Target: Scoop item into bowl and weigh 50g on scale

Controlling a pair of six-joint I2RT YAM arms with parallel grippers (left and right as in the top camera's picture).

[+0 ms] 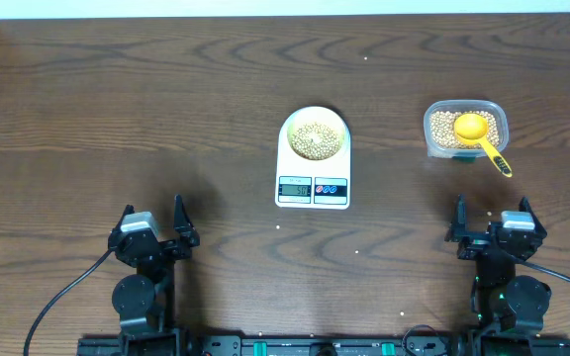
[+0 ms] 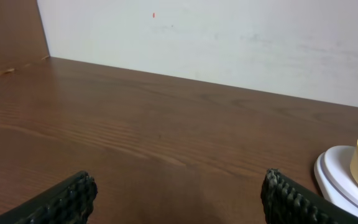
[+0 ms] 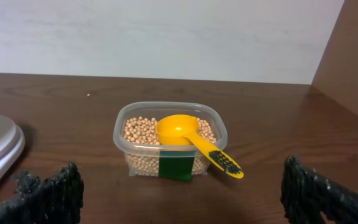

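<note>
Black ribbed left fingers (image 2: 67, 200) stand wide apart over the bench (image 2: 166, 124), gripping nothing; the right fingers (image 3: 319, 193) gape just as wide, also empty. Ahead of the right fingers, centred between them, a clear tub (image 3: 122, 144) of beans (image 3: 138, 130) holds a yellow scoop (image 3: 185, 134), its handle over the near rim. Ahead and to the right of the left fingers sits the scale (image 1: 313, 170), carrying the bowl (image 1: 290, 127) with a heap of beans inside, display (image 1: 295, 188) facing the fingers

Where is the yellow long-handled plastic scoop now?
In the overhead view, the yellow long-handled plastic scoop lies in the clear plastic tub of tan beans, right of the white digital scale; its handle sticks out over the tub's front rim.
</note>
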